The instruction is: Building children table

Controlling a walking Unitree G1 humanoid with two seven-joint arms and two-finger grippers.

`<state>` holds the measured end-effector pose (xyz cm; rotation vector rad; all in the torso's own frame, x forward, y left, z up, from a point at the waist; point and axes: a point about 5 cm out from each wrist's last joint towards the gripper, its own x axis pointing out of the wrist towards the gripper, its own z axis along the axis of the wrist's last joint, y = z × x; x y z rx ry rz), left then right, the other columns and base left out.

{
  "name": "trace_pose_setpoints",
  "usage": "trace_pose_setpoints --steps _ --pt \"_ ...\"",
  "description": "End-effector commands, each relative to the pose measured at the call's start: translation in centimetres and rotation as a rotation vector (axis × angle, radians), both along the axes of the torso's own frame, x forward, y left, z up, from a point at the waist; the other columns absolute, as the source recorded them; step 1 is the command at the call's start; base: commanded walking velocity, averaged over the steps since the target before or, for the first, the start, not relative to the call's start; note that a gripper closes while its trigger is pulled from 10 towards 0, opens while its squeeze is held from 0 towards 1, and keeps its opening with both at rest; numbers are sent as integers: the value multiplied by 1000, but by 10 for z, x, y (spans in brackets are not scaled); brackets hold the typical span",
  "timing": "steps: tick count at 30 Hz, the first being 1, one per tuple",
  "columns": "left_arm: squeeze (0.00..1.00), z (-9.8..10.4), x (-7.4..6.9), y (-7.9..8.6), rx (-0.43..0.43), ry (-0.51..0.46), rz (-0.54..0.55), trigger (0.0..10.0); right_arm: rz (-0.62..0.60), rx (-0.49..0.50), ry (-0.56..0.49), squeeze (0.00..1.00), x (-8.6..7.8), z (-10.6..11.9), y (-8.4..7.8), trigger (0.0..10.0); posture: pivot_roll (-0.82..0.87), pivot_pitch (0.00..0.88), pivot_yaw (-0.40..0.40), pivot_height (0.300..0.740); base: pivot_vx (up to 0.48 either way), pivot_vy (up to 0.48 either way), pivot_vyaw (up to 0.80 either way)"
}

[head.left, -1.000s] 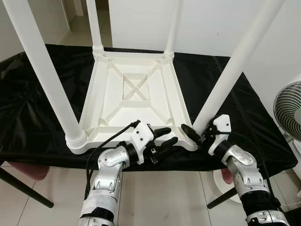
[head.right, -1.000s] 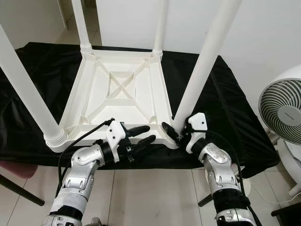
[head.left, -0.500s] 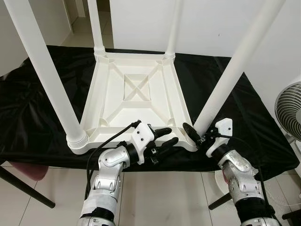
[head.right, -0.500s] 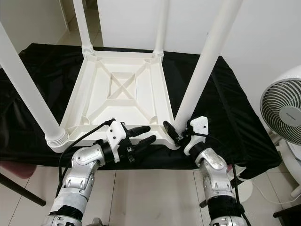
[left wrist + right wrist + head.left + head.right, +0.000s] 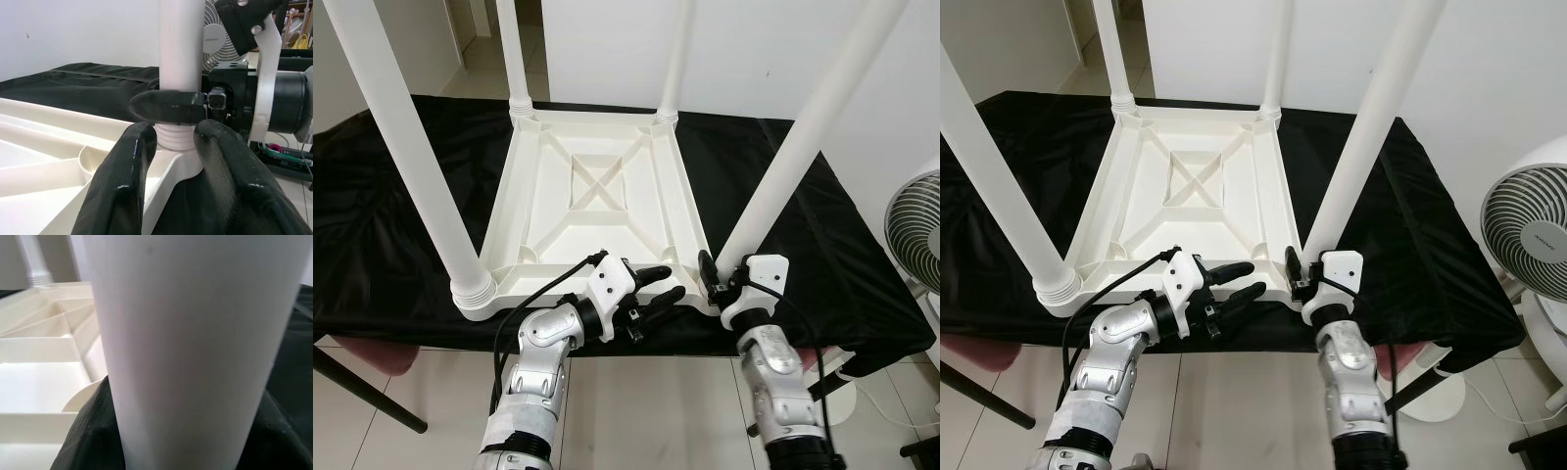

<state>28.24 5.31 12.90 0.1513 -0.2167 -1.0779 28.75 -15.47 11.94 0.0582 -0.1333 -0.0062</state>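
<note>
A white children's table [image 5: 597, 186] lies upside down on a black cloth, its four legs pointing up. My right gripper [image 5: 717, 274] is at the base of the front right leg [image 5: 783, 166], shut around it just above the threaded collar. In the left wrist view, one right fingertip [image 5: 166, 105] crosses the front of that leg [image 5: 181, 49]. In the right wrist view the leg [image 5: 195, 333] sits very close between the fingers. My left gripper [image 5: 674, 280] is open at the tabletop's front rim, pointing at the same corner and holding nothing.
The black cloth [image 5: 391, 245] covers a work table whose front edge runs just under my wrists. A white fan [image 5: 915, 225] stands on the floor at the right. The front left leg [image 5: 411, 147] and the two back legs [image 5: 512, 49] rise high.
My right wrist has swung around the leg base, from the leg's right side to its front, and the forearm now comes up from below. The left arm has not moved.
</note>
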Motion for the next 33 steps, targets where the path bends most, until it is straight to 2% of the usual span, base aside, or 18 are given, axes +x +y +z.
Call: trace_pose_setpoints --steps 1,6,10,11,12,18,19,20,21,22,23,25,27,28,29,31,32,33 --pt "0 -23 -11 -2 -49 92 202 10000 -164 37 124 0 -9 -22 -8 0 40 27 -27 740 0 0 0" --pt "0 -24 -12 -3 -47 96 198 10000 -201 57 177 0 -13 -29 8 0 42 23 -29 740 0 0 0" --pt "0 -24 -13 -3 -49 98 197 10000 -191 56 181 0 -14 -29 8 0 41 16 -26 740 0 0 0" --pt "0 -24 -13 -3 -48 98 195 10000 -191 59 183 0 -14 -29 7 4235 42 13 -27 740 0 0 0" --pt "0 -24 -13 -3 -47 98 194 10000 -197 51 190 0 -14 -30 7 10000 42 13 -27 740 0 0 0" --pt "0 -24 -12 -2 -44 94 197 10000 -187 40 176 0 -11 -27 7 10000 45 8 -28 740 0 0 0" --pt "0 -24 -12 -1 -42 94 197 10000 -114 51 140 1000 -9 -23 5 10000 35 6 -23 740 0 0 0" --pt "0 -24 -12 -1 -42 94 197 10000 -114 51 140 1000 -9 -23 5 10000 35 6 -23 740 0 0 0" --pt "0 -24 -12 -2 -40 95 195 10000 -9 58 88 1000 -7 -15 -3 10000 34 3 -24 740 0 0 0" --pt "0 -24 -12 -2 -40 95 195 10000 -9 58 88 1000 -7 -15 -3 10000 34 3 -24 740 0 0 0" --pt "0 -23 -11 -2 -40 91 190 10000 61 37 55 1000 -6 -9 -15 10000 33 2 -24 740 0 0 0" --pt "0 -23 -11 -2 -40 90 188 10000 80 26 47 1000 -6 -7 -18 10000 33 2 -24 740 0 0 0" --pt "0 -22 -10 -2 -41 87 188 10000 134 -4 55 1000 -5 -6 -24 10000 30 0 -22 740 0 0 0" --pt "0 -21 -9 -2 -41 83 189 10000 202 -64 53 1000 -4 -4 -30 10000 30 0 -22 740 0 0 0" --pt "0 -20 -9 -2 -42 82 189 10000 253 -79 53 902 -4 -2 -32 10000 31 0 -22 740 0 0 0" --pt "0 -20 -8 -2 -42 81 190 10000 283 -83 51 902 -4 -1 -32 10000 31 0 -22 740 0 0 0" --pt "0 -20 -8 -2 -41 80 191 10000 320 -97 47 0 -3 1 -33 10000 32 0 -20 740 0 0 0" --pt "0 -20 -8 -2 -41 80 191 10000 347 -107 43 0 -3 3 -34 10000 32 0 -20 740 0 0 0"
